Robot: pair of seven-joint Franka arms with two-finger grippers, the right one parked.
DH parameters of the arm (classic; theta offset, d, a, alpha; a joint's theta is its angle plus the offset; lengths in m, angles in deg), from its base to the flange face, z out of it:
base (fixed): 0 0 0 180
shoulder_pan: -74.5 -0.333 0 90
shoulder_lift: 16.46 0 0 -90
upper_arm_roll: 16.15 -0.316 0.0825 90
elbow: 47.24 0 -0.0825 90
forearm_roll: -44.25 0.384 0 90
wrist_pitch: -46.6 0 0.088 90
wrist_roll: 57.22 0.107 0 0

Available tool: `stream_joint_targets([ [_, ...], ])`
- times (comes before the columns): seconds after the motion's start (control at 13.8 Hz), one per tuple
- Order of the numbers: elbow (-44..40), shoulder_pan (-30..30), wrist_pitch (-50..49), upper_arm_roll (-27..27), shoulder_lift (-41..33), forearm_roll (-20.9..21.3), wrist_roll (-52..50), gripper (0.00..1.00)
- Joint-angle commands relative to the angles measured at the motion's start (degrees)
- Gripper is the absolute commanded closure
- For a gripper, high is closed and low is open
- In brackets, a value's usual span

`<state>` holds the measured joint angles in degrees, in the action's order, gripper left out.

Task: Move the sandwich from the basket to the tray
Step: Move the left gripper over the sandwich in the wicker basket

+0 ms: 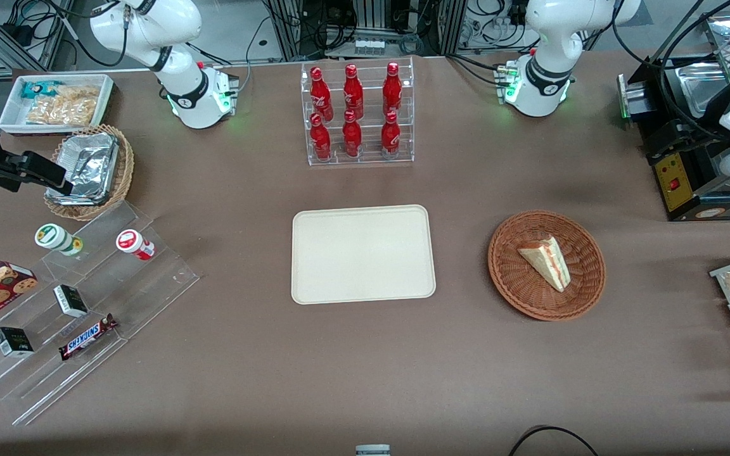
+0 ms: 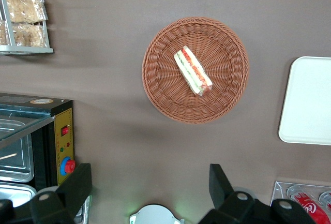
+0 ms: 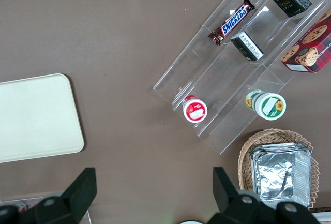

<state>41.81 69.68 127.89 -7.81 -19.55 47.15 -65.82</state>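
Sandwich (image 1: 546, 261) wedge is seen lying in the basket (image 1: 511, 278), its striped cut edge turned up toward the wrist camera. Basket is set on the brown table (image 1: 365, 380), beside the tray (image 1: 314, 285) and well apart from it, toward the working arm's end. Tray is left bare. Gripper (image 2: 150, 185) is held high above the table, pointed straight down, hovering over bare cloth near the basket rather than over it. Its fingers (image 2: 220, 182) are spread wide, and nothing is gripped between them.
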Motion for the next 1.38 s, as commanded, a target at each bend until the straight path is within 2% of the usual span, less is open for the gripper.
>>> stream_joint_targets([
  [0.0, 0.86, -0.72, 0.18, 0.89, -0.52, 0.61, 0.51, 0.00],
  [0.29, 4.09, -0.37, 3.41, 0.89, 4.40, 0.52, 0.34, 0.00],
  [0.58, 16.30, 1.20, 18.78, 1.06, 6.08, 0.52, -4.12, 0.00],
  [0.87, 28.95, 3.41, 34.07, 1.68, 4.42, 0.88, -15.72, 0.00],
  [1.02, 34.41, 4.02, 41.54, 2.20, 3.88, 0.87, -25.62, 0.00],
  [1.31, 38.83, 4.56, 49.21, 2.21, 5.11, 0.87, -35.32, 0.00],
])
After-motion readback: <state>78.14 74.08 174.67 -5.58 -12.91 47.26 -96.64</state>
